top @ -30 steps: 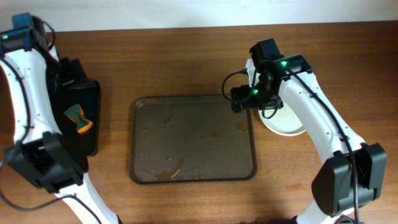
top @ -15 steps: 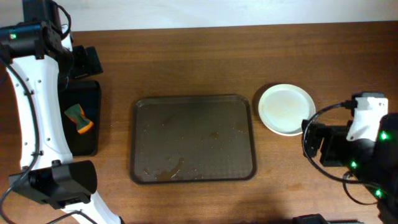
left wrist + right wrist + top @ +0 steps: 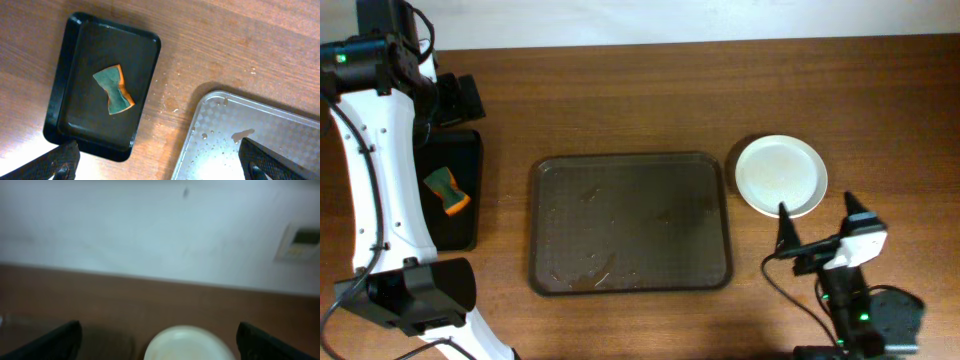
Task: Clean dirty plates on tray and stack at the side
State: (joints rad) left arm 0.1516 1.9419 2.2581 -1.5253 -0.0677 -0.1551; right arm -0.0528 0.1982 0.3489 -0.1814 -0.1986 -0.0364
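Note:
The dark brown tray [image 3: 630,222] lies mid-table with no plates on it, only sauce smears and droplets; its corner shows in the left wrist view [image 3: 250,145]. A cream-white plate [image 3: 781,176] sits on the table right of the tray and looks wiped. It also shows blurred in the right wrist view [image 3: 187,342]. I cannot tell whether other plates lie under it, and no pale green plate shows. My right gripper [image 3: 820,225] is open and empty, in front of the plate, and also shows in its wrist view [image 3: 162,347]. My left gripper [image 3: 160,167] is open and empty, high above the black tray.
A small black tray [image 3: 450,190] at the left edge holds a green and orange sponge [image 3: 446,190]; both appear in the left wrist view, the tray [image 3: 80,120] and the sponge [image 3: 114,90]. The left arm [image 3: 370,150] reaches along the left side. A white wall [image 3: 160,225] stands behind the table.
The right arm has pulled away from the plate and tray edge to the table's front right, its open gripper now facing the plate. The left arm rose and moved a little sideways, then stayed still.

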